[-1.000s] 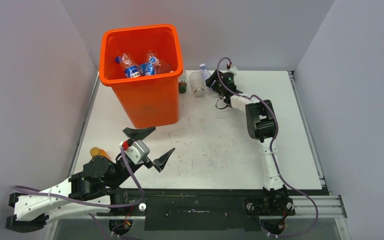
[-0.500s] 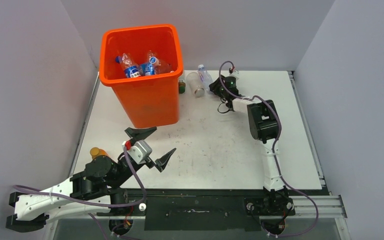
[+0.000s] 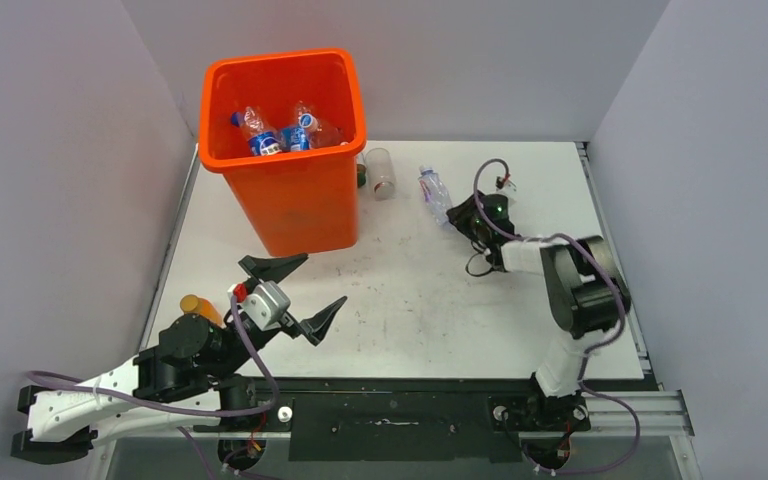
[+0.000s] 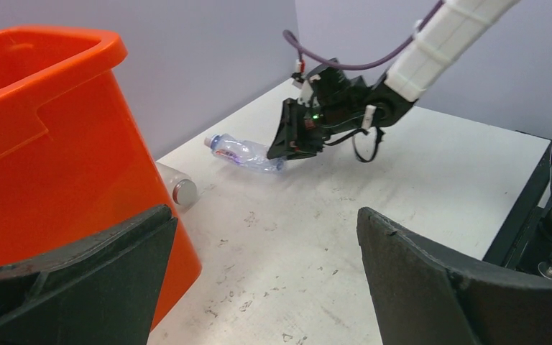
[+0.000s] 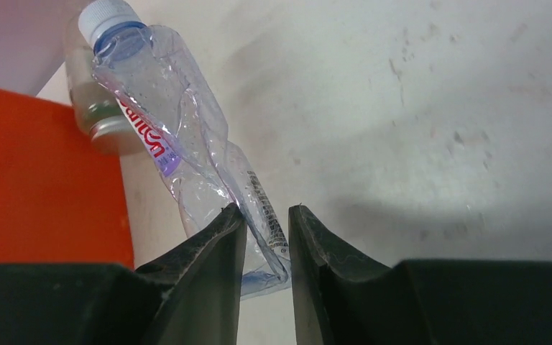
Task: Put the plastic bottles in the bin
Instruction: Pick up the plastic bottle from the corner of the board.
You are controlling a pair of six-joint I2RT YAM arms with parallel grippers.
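My right gripper (image 3: 457, 212) is shut on the base of a crushed clear plastic bottle (image 3: 432, 187) with a white cap and a red-lettered label. That bottle (image 5: 180, 136) sticks out from between my fingertips, low over the table. The orange bin (image 3: 280, 62) stands at the back left with several bottles (image 3: 272, 135) inside. Another clear bottle (image 3: 380, 172) lies beside the bin's right wall. An orange bottle (image 3: 198, 305) sits by my left arm. My left gripper (image 3: 295, 292) is open and holds nothing, in front of the bin (image 4: 43, 144).
Grey walls enclose the white table on three sides. A dark small bottle (image 3: 361, 175) peeks out between the bin and the lying clear bottle. The right arm's purple cable (image 3: 490, 170) loops above its wrist.
The right gripper closed on the crushed bottle and drew it back from the far edge toward the right. The lying clear bottle shifted slightly toward the bin. The left arm barely moved.
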